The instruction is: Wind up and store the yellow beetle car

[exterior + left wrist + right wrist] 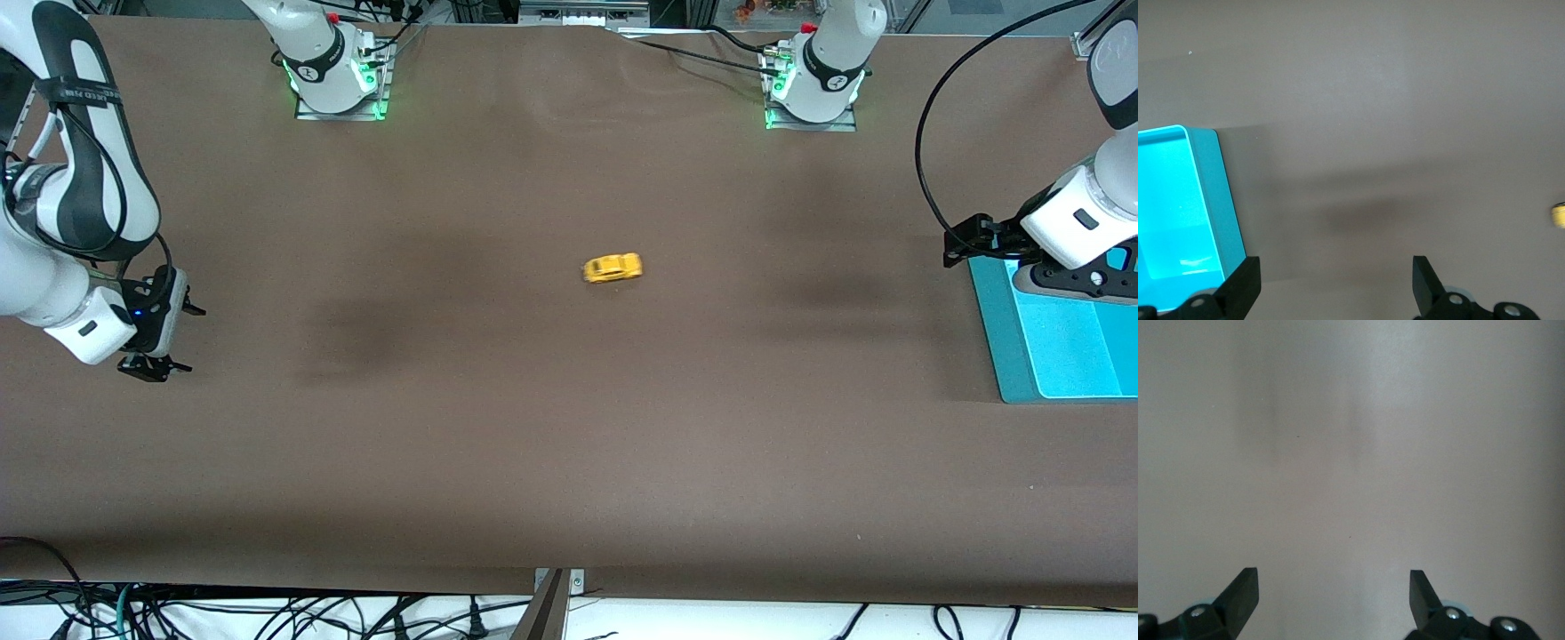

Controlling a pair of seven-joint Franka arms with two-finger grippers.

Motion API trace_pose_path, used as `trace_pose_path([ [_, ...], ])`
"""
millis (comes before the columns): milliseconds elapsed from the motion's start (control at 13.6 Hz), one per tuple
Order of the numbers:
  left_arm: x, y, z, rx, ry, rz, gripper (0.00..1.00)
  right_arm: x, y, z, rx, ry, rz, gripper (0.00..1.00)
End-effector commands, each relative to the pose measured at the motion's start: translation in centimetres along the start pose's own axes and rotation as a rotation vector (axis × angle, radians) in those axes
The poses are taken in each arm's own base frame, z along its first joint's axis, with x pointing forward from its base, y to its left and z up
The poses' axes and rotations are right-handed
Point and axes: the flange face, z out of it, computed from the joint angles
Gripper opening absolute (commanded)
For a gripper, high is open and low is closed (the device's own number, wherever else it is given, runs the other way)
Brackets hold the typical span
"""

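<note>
The yellow beetle car (pixel 612 268) stands alone on its wheels on the brown table, about midway between the two arms. A sliver of it shows at the edge of the left wrist view (pixel 1559 217). My left gripper (pixel 958 244) hovers open and empty by the edge of the teal bin, at the left arm's end of the table; its jaws (pixel 1336 280) stand wide apart over bare table. My right gripper (pixel 184 339) hovers open and empty at the right arm's end, over bare table (pixel 1333 593). Both are well away from the car.
A teal bin (pixel 991 329) lies at the left arm's end of the table, partly under the left arm; it also shows in the left wrist view (pixel 1217 193) with nothing visible in it. The arm bases stand along the table edge farthest from the front camera.
</note>
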Motion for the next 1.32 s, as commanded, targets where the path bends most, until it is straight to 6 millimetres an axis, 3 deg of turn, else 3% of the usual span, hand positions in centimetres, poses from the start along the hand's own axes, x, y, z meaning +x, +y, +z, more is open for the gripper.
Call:
trace_pose_path([
  [0,0.3,-0.2,-0.6,0.013,-0.007,0.004,1.0,0.0,0.2,-1.9,-0.005,-0.015,0.014,1.0],
  [294,0.3,-0.2,-0.5,0.012,-0.01,0.004,1.0,0.9,-0.3,-6.5,-0.047,-0.035,0.114,1.0],
  [661,-0.3,0.5,0.3,-0.004,-0.08,0.015,1.0,7.5,-1.0,-14.3,-0.113,-0.086,0.252,1.0],
  [955,-0.6,2.6,4.3,-0.022,-0.248,0.055,1.0,12.4,-4.7,-19.4,-0.11,-0.103,0.506,1.0],
  [1102,-1.5,2.2,7.2,-0.054,-0.306,0.078,1.0,12.4,-5.8,-21.2,-0.118,-0.067,0.718,1.0],
  [1249,-2.0,2.9,9.1,-0.127,-0.33,0.19,1.0,11.3,-6.2,-22.7,-0.115,0.018,0.862,1.0],
])
